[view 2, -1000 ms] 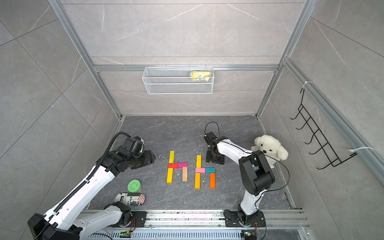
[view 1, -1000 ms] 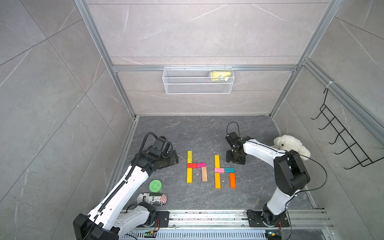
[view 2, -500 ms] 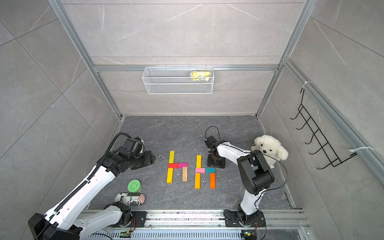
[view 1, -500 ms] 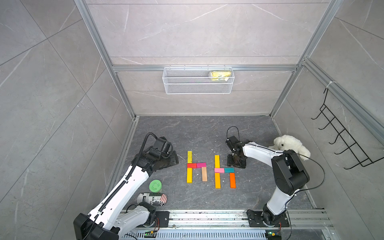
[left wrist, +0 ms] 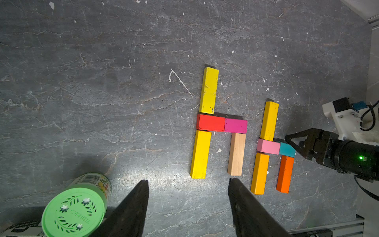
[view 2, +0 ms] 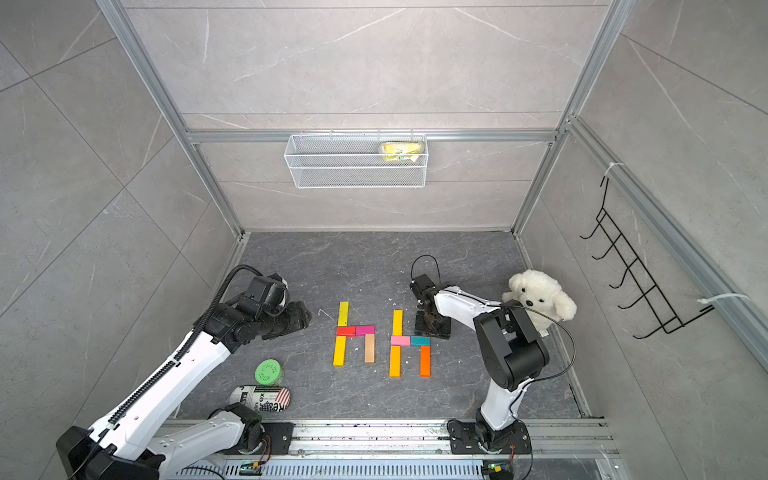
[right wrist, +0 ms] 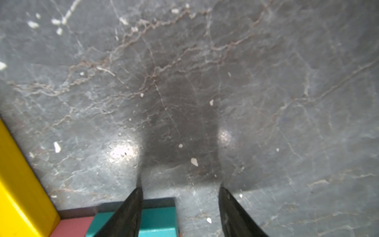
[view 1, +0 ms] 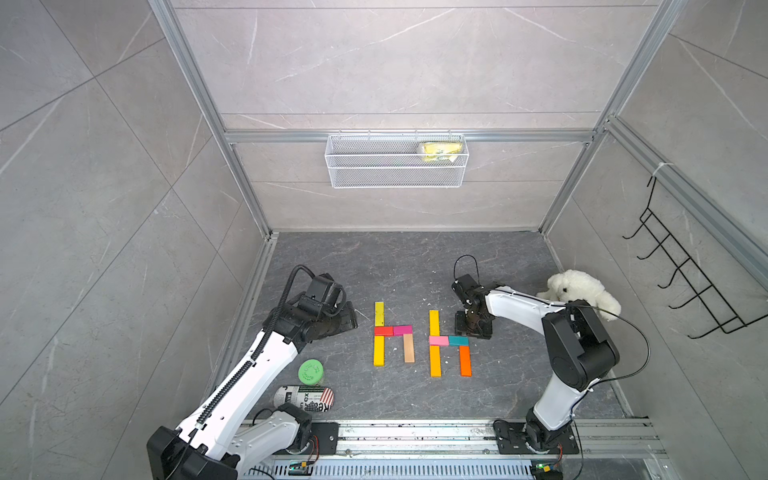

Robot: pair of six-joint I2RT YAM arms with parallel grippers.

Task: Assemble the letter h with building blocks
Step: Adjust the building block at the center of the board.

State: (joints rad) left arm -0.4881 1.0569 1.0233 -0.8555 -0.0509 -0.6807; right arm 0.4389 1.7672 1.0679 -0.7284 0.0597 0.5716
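Ten blocks [view 1: 383,331] lie as two h shapes at lower centre in both top views. The teal block [view 1: 458,340] ends the right-hand crossbar, its long axis across the frame. The right gripper [view 1: 473,328] sits just upper right of it, far nearer than the left gripper [view 1: 347,320].

Left wrist: the left gripper [left wrist: 188,180] gapes wide and empty, short of the tan block [left wrist: 236,153].

Right wrist: the right gripper [right wrist: 180,188] is half spread and holds nothing. One finger [right wrist: 127,213] crosses the teal block [right wrist: 158,217]; contact is unclear.

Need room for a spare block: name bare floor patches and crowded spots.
Bare: grey stone floor between the coloured block letters and back wall; the strip before the metal rail. Crowded: by the green-lidded jar, printed can, right claw beside teal block.
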